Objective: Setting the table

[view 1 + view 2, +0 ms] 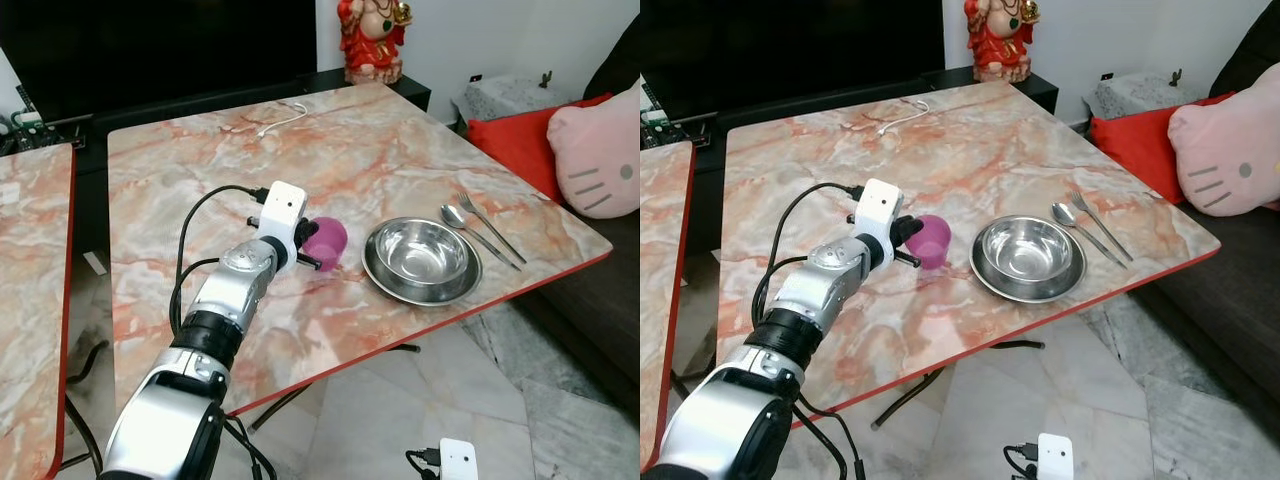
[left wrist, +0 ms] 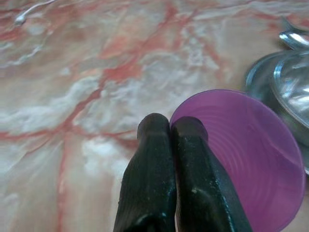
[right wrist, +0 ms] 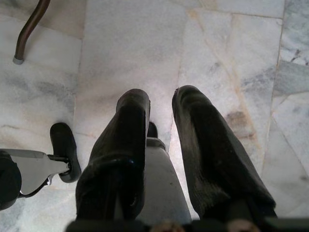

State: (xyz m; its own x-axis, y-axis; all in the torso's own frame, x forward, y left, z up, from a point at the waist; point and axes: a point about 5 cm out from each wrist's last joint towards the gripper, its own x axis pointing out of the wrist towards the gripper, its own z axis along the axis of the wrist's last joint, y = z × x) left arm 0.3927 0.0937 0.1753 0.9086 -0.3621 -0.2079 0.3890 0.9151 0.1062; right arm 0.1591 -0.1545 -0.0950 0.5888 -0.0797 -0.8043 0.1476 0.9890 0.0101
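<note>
The right gripper (image 3: 160,113) hangs low over the pale veined marble floor (image 3: 231,53), its two black fingers parted with nothing between them. Above it, the silver left arm reaches across the bench (image 1: 400,140), a glossy slab of pink-and-cream marble pattern edged in red. The left gripper (image 2: 171,128) has its rounded black fingers pressed together on the near rim of a translucent purple cup (image 1: 326,242), ribbed inside with fine rings. The cup is upright, its mouth turned toward the wrist camera. Just beside it, to the right, sits a round, shiny steel bowl (image 1: 421,259) on a steel plate. Beyond the bowl a steel spoon (image 1: 463,225) and fork (image 1: 490,226) lie side by side, handles toward the bench's near right edge. Far back, a white cable (image 1: 283,122) curls on the bench.
</note>
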